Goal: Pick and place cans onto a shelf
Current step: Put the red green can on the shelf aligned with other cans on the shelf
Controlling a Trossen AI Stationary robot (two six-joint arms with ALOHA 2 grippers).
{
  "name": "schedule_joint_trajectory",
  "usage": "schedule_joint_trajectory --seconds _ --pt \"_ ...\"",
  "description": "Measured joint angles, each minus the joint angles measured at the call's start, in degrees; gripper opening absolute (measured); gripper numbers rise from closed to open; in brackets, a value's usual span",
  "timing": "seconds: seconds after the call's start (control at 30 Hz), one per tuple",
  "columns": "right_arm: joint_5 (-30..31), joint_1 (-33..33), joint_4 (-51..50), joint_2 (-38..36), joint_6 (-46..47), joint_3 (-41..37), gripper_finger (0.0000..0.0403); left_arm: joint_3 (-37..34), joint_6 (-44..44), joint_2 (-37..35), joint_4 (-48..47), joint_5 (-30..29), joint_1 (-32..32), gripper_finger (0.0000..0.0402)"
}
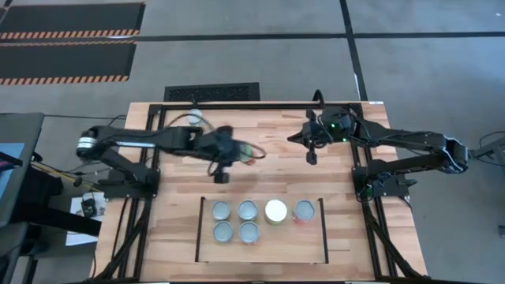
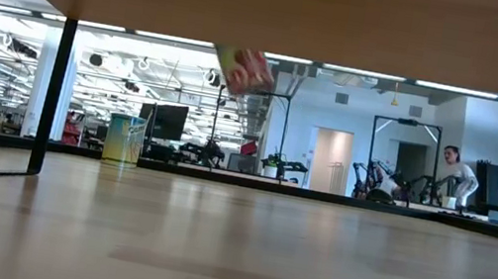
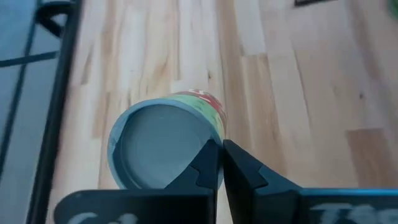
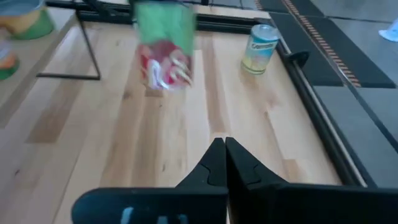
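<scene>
My left gripper (image 1: 239, 151) is over the table's middle, shut on a can (image 1: 251, 151) with a red and green label and a grey end (image 3: 158, 149). The can shows tilted in the air in the low view (image 2: 245, 69) and blurred in the right wrist view (image 4: 165, 50). Several cans (image 1: 248, 210) stand upright on the light-wood shelf (image 1: 260, 252) near the front edge, one of them white-topped (image 1: 275, 211). Another can (image 1: 195, 118) stands upright at the far left. My right gripper (image 1: 312, 156) is shut and empty just right of the table's middle. My left gripper pinches the can at the rim (image 3: 214, 134), where the grey end meets the labelled side, between its two nearly closed fingers. The fingers come from the table's left. The can is lifted clear of the table and tilted, its grey end turned toward the wrist camera.
A black tubular frame (image 1: 158, 158) runs around the table. The shelf's thin black rails (image 1: 199, 229) bound it on both sides. Bare wood lies between the shelf and the arms. A person (image 2: 453, 177) stands far off in the room.
</scene>
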Motion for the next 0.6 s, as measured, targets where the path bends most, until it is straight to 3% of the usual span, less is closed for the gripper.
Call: schedule_joint_trajectory --seconds 0.17,0.33,0.6 --pt "-0.07 0.37 3.45 -4.15 1.52 -7.08 0.0004 0.90 6.11 9.18 4.42 6.57 3.47 0.0000" --pt "0.18 2.33 8.30 -7.69 2.84 -13.70 0.0004 3.52 10.65 17.02 5.05 9.28 3.92 0.0000" --pt "0.76 4.34 13.19 -8.72 4.55 -16.44 0.0005 8.93 12.77 25.20 4.42 11.52 4.33 0.0000"
